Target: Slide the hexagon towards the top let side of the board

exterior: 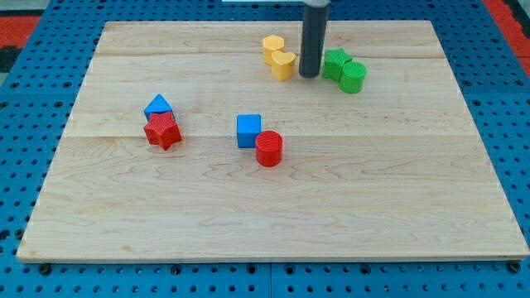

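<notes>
A yellow hexagon block (273,45) sits near the view's top, a little right of the board's middle, touching a yellow heart block (283,64) just below it. My tip (309,75) is the lower end of the dark rod that comes down from the view's top. It stands just right of the yellow heart and right and below the hexagon, not touching the hexagon. A green star block (334,62) and a green cylinder (353,77) lie right of the tip.
A blue triangle block (158,105) touches a red star block (162,131) at the board's left. A blue cube (248,131) touches a red cylinder (269,149) in the middle. The wooden board (273,223) lies on a blue pegboard.
</notes>
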You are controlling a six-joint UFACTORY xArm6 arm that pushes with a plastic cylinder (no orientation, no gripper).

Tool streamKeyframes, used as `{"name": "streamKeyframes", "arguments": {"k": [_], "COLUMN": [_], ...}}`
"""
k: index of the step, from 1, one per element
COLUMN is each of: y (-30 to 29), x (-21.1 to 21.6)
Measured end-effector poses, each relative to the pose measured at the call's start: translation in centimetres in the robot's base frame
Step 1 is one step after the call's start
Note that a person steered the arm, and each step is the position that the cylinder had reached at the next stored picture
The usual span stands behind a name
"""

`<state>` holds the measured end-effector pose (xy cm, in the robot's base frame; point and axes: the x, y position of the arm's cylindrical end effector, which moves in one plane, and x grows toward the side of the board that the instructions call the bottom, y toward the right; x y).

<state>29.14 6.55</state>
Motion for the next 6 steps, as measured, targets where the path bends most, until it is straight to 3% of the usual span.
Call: {"name": "streamKeyframes", "arguments": {"k": [1, 3, 4, 5, 6], "y": [-1.0, -19.3, -17.6, -21.5, -21.7], "x": [-3.2, -1.8, 1.2, 0.9, -1.7]}}
